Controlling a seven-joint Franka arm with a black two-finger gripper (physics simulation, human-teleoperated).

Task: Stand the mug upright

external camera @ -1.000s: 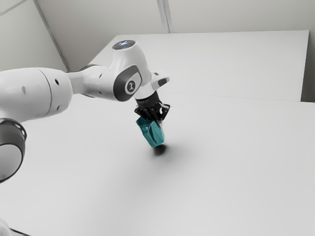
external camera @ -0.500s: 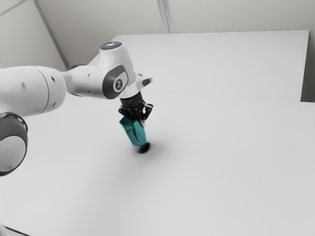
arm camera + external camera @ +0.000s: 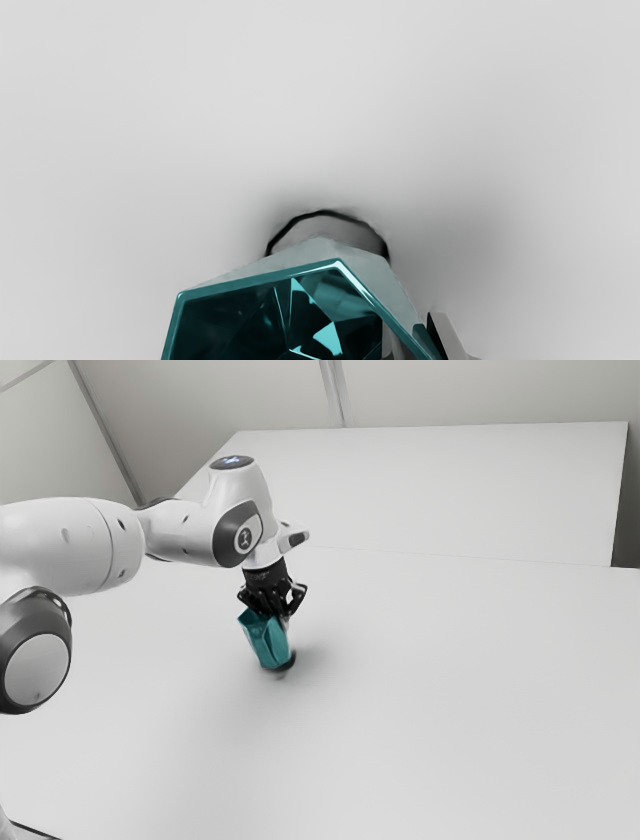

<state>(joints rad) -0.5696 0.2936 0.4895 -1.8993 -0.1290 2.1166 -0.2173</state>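
Your hand [image 3: 282, 621] is closed on the wall of the tilted teal mug [image 3: 266, 642], one finger inside, one outside. The arm [image 3: 75, 545] bears a round emblem [image 3: 244, 540], too small to read.

No readable text; a small emblem [image 3: 244, 539] marks the arm's joint [image 3: 223, 543]

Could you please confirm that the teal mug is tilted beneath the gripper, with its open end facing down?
Not quite: the open end of the mug faces up, toward the gripper. The wrist view shows this, looking past the rim into the inside. The rest is right: the mug is teal and tilted beneath the gripper.
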